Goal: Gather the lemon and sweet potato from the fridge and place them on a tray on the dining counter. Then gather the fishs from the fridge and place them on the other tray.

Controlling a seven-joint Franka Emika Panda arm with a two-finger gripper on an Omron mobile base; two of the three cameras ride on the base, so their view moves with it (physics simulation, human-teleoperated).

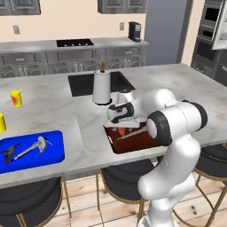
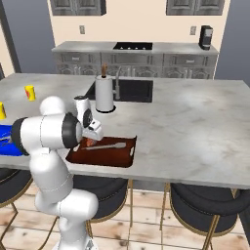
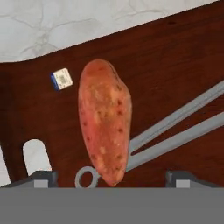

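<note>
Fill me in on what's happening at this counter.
The robot's end effector hangs open just above the sweet potato, which lies in the reddish-brown tray on the dining counter, beside grey metal tongs. It is not gripping the potato. Further along the counter, the blue tray already holds fish.

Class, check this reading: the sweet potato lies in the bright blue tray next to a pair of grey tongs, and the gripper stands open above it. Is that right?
Not quite. The sweet potato lies in the reddish-brown tray, not the blue one; the hand view shows it on the dark red floor beside the grey tongs. The blue tray holds fish, as the left base view shows. The rest stands: the gripper is open above the sweet potato.
</note>
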